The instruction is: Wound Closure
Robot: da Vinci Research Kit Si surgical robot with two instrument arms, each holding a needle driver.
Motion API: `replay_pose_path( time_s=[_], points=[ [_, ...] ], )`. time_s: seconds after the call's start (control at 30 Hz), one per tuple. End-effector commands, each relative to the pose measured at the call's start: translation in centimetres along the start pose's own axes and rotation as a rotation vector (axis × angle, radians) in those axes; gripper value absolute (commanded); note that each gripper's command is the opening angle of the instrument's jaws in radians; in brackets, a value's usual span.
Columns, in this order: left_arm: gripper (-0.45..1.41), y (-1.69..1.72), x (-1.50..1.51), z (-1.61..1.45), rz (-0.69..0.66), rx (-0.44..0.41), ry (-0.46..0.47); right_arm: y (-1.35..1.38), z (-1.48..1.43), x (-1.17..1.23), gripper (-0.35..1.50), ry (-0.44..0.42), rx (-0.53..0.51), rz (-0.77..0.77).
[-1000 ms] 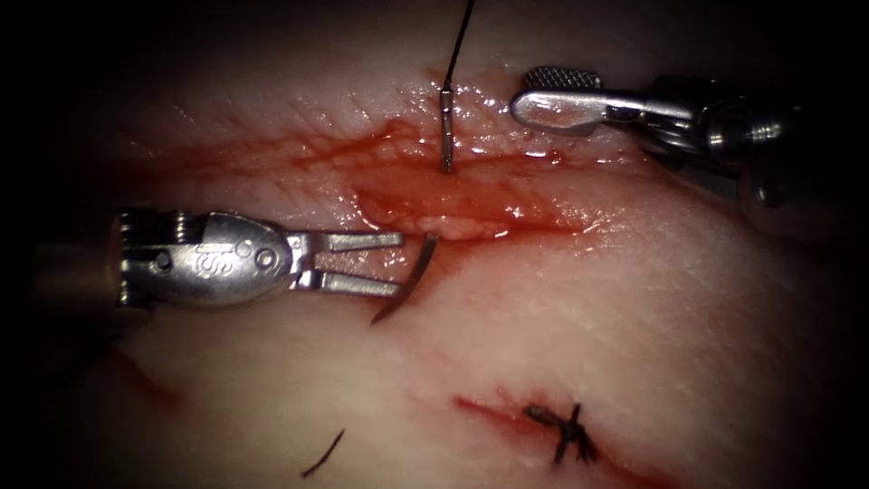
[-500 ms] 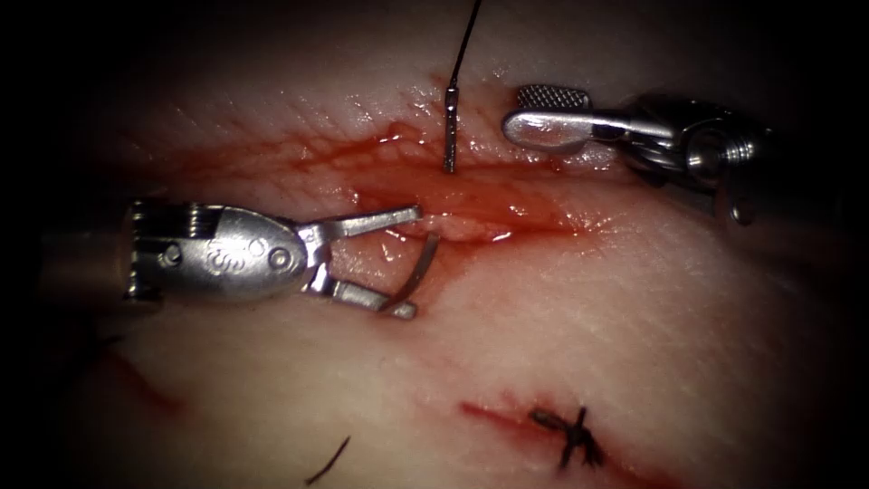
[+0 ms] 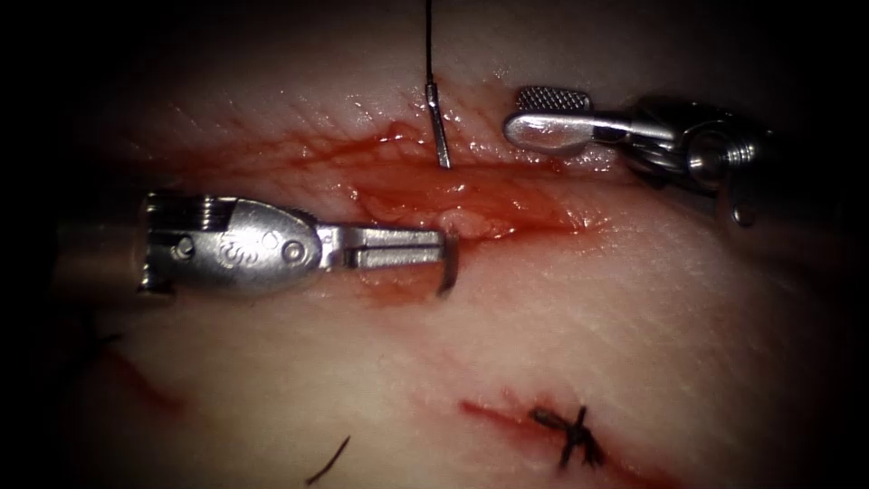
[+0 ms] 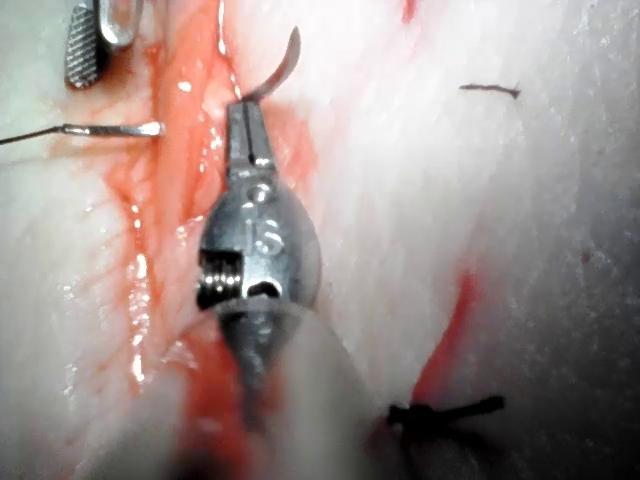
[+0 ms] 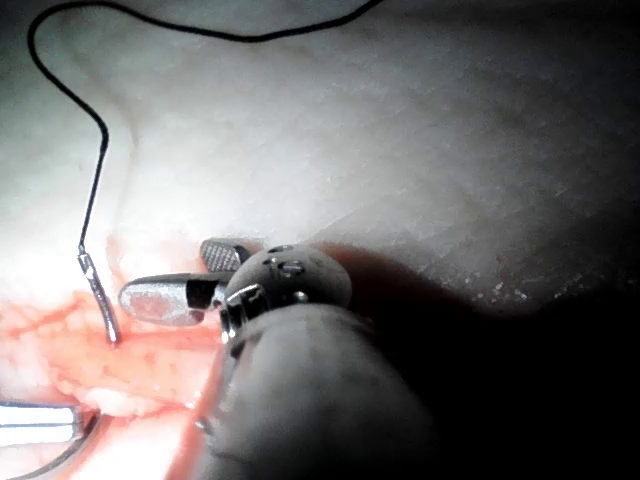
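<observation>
While both tools lie over the tissue point(image 3: 634, 344), each line tells 1 part of the scene.

Left tool: the left arm's tool point(image 3: 441, 246) has its 2 jaws closed on the needle point(image 3: 447, 272), near the pointed end that stands out of the tissue.

Right tool: the right arm's tool point(image 3: 543, 116) has its jaws a little apart and holds nothing; it rests above the cut, to the right of the needle's tail.

Needle: it passes under the cut point(image 3: 453, 199); the tail end with the thread point(image 3: 428, 36) stands out on the upper edge, the pointed part on the lower edge.

Endoscope view: it shows both ends of the needle together, a finished stitch point(image 3: 570, 435) with dark knotted ends, and a loose cut end of thread point(image 3: 326, 460).

Left wrist view: the needle point(image 4: 275, 70) shows as a flat, curved silver blade above the closed jaws of the left arm's tool point(image 4: 245, 105).

Right wrist view: the thread point(image 5: 95, 150) runs in a long dark loop over the pale tissue.

Red fluid: the red fluid point(image 3: 398, 181) wets the cut and its edges.
</observation>
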Motion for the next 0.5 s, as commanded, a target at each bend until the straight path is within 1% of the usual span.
replay_pose_path(
  time_s=[0.03, 0.13, 0.17, 0.2, 0.23, 0.3, 0.33, 0.37, 0.4, 0.47, 0.5],
  points=[
    [-0.45, 0.0, 0.01, 0.06, -0.002, 0.002, 0.01, 0.02, 0.09, 0.01, 1.15, 0.0, 0.003, -0.003],
    [-0.45, 0.0, 0.13, 0.05, 0.001, 0.006, 0.024, 0.03, 0.07, 0.0, 1.13, -0.002, 0.0, -0.004],
    [-0.45, 0.0, 0.13, 0.05, 0.001, 0.006, 0.024, 0.03, 0.07, 0.0, 1.13, -0.002, 0.0, -0.004],
    [-0.4, 0.0, 0.15, 0.05, 0.012, 0.006, 0.024, 0.03, 0.07, 0.0, 1.13, -0.002, 0.0, -0.004],
    [-0.23, 0.01, 0.17, 0.06, 0.017, 0.006, 0.024, 0.03, 0.07, 0.0, 1.13, -0.002, 0.0, -0.004],
    [0.04, 0.03, 0.19, 0.07, 0.036, 0.005, 0.024, 0.03, 0.07, 0.0, 1.13, -0.003, 0.0, -0.004],
    [0.04, 0.03, 0.19, 0.07, 0.036, 0.005, 0.024, 0.03, 0.07, 0.0, 1.13, -0.003, 0.0, -0.004],
    [0.12, 0.04, 0.19, 0.06, 0.037, 0.003, 0.026, 0.03, 0.07, 0.0, 1.13, -0.003, 0.001, -0.004],
    [0.15, 0.03, 0.18, 0.03, 0.043, 0.003, 0.028, 0.03, 0.06, 0.0, 1.13, -0.003, 0.001, -0.004],
    [0.17, 0.02, 0.18, 0.0, 0.042, 0.004, 0.027, 0.03, 0.06, -0.01, 1.13, -0.004, 0.001, -0.005],
    [0.26, -0.02, 0.16, -0.04, 0.047, 0.011, 0.018, 0.03, 0.06, -0.02, 1.13, -0.004, 0.001, -0.006]
  ],
)
